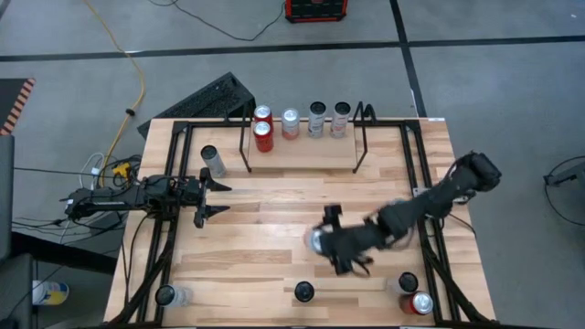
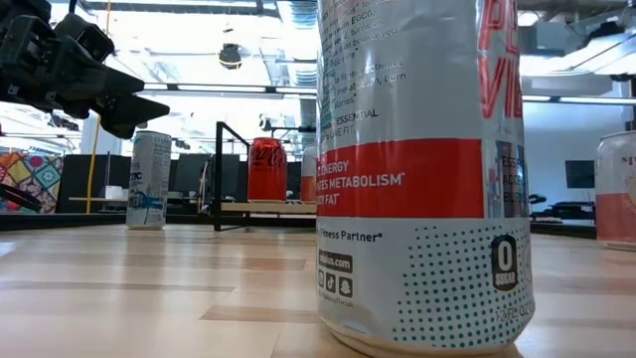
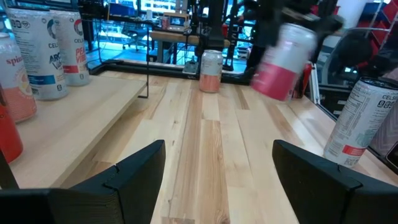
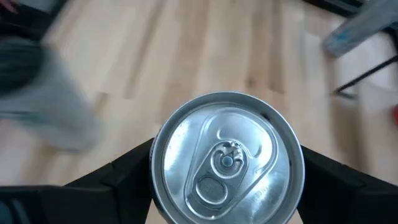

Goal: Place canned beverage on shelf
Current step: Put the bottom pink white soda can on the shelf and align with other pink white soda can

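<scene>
Jaws of right gripper [image 4: 227, 171] grasp can [image 4: 227, 158]; left gripper [image 1: 208, 198] waits released.

A pale wooden surface [image 1: 274, 196] of long planks, edged by black rail frames [image 1: 164, 228]. At its far edge sits a low black wire shelf [image 1: 302, 155] with looped end brackets. On the shelf stand five cans: two red cans [image 1: 263, 128] close together at the left end, then three silver cans [image 1: 316, 120] in a row. A lone silver can [image 1: 212, 161] stands on the surface just left of the shelf. Along the near edge stand more cans: one at the left corner [image 1: 165, 295], one in the middle [image 1: 303, 292], two at the right corner [image 1: 414, 294].
</scene>
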Controlling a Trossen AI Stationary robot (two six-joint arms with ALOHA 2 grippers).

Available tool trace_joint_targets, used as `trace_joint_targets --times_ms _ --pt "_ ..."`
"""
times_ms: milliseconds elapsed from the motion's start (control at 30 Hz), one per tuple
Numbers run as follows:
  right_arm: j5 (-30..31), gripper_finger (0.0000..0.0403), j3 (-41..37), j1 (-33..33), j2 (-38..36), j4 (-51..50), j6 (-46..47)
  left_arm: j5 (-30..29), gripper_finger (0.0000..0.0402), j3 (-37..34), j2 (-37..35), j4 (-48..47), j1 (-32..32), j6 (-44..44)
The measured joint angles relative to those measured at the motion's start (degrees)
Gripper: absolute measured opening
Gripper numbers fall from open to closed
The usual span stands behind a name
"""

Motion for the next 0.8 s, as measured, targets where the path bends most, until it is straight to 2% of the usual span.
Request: trace_joint_targets --times_ms 233,433,533,667,800 --pt "-14.5 0.0327 0.0 -18.6 0.6 6.8 -16.4 0.0 0.0282 0.0 0.0 0.0 0.0 0.0" --pt "-25.0 0.0327 0.0 -33.9 0.8 12.4 -23.2 0.0 0.0282 0.0 0.0 0.0 0.0 0.0" --pt "-30.9 0.0327 0.0 -40.3 0.8 11.8 -23.8 0.0 0.0282 0.0 0.0 0.0 0.0 0.0" --pt "-37.6 0.0327 0.0 -47.1 2.9 13.1 -23.8 0.0 0.0282 0.0 0.0 0.0 0.0 0.0" --pt "-38.4 0.0327 0.0 -50.3 5.8 13.4 -27.0 0.0 0.0282 0.0 0.0 0.0 0.0 0.0"
